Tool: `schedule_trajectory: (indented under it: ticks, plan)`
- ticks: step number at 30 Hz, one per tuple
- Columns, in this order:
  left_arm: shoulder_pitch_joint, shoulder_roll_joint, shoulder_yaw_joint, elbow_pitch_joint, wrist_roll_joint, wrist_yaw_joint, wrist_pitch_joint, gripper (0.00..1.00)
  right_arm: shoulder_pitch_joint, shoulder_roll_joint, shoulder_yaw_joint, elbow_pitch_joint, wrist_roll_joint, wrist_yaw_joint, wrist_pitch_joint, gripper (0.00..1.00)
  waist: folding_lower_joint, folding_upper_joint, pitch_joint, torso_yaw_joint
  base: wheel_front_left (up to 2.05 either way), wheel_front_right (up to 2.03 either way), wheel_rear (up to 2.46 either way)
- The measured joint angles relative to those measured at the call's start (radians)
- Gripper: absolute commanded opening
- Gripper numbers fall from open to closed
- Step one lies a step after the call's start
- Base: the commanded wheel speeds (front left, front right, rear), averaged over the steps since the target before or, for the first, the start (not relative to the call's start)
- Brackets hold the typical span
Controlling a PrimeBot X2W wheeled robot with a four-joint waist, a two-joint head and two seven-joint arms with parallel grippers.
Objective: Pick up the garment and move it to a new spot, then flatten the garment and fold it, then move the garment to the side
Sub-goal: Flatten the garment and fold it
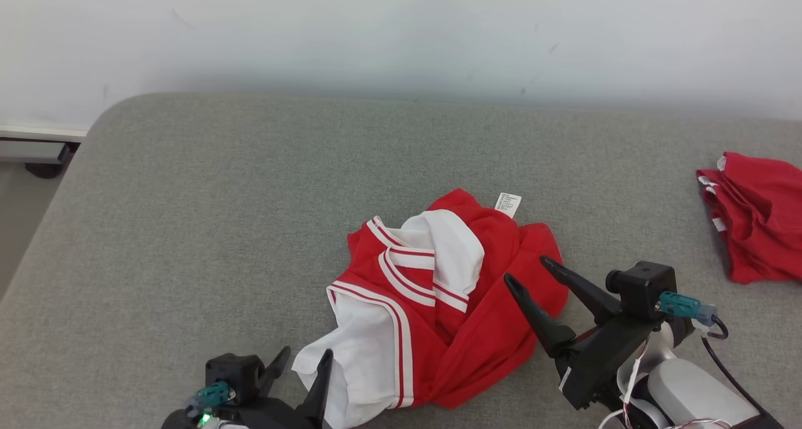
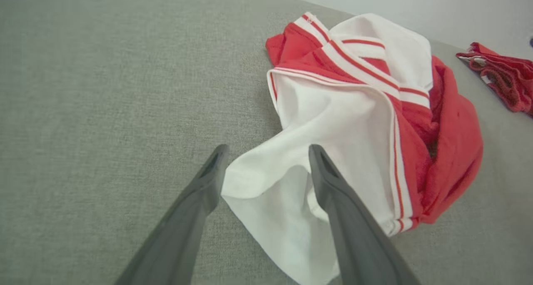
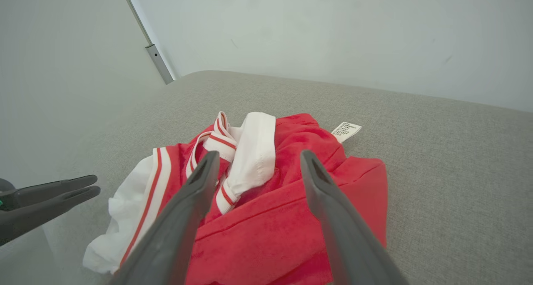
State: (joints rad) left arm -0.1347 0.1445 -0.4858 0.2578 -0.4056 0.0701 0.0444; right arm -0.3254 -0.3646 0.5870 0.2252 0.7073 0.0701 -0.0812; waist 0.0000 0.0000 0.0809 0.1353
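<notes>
left pincer (image 1: 307, 351): spread wide at the white hem, base cut off by the bottom edge.
right pincer (image 1: 524, 268): spread wide, nothing held, by the red side.
garment (image 1: 438, 304): crumpled mid-desk.
red cloth (image 1: 758, 222): cut off at right.
desk (image 1: 219, 197): grey fabric, pale wall (image 1: 376, 28) behind.
label (image 1: 508, 203): print too small to be read.

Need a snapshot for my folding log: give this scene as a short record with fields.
surface: grey padded table
garment: red and white, crumpled, unfolded, centre front
label: white tag at garment's far edge
left gripper: open, fingers straddle white corner
right gripper: open, over red side
other cloth: red, bunched, far right
</notes>
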Motion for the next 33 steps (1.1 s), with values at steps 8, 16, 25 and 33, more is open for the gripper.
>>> schedule_trajectory:
  ticks: [8, 16, 25, 33]
  plan:
    - [-0.040, 0.002, 0.014, 0.109, -0.007, 0.000, 0.034, 1.00, -0.013, 0.001, 0.002, 0.005, -0.011, -0.004, -0.009, 1.00, 0.0000, 0.0000, 0.017, -0.015, 0.00, 0.00, 0.00]
    - [-0.074, -0.033, 0.021, 0.190, -0.072, -0.042, 0.050, 1.00, -0.013, -0.002, 0.001, 0.014, -0.015, -0.009, -0.016, 1.00, 0.0000, 0.0000, 0.020, -0.025, 0.00, 0.00, 0.00]
    - [-0.082, -0.053, 0.034, 0.253, -0.111, -0.062, 0.039, 0.00, -0.012, -0.011, -0.007, 0.031, -0.016, -0.010, -0.025, 1.00, 0.0000, 0.0000, 0.012, -0.019, 0.00, 0.00, 0.00]
    - [-0.081, 0.015, 0.132, 0.216, -0.097, -0.005, -0.064, 0.00, 0.007, -0.016, -0.033, 0.052, -0.016, -0.042, -0.044, 1.00, 0.0000, 0.0000, -0.005, 0.009, 0.00, 0.00, 0.00]
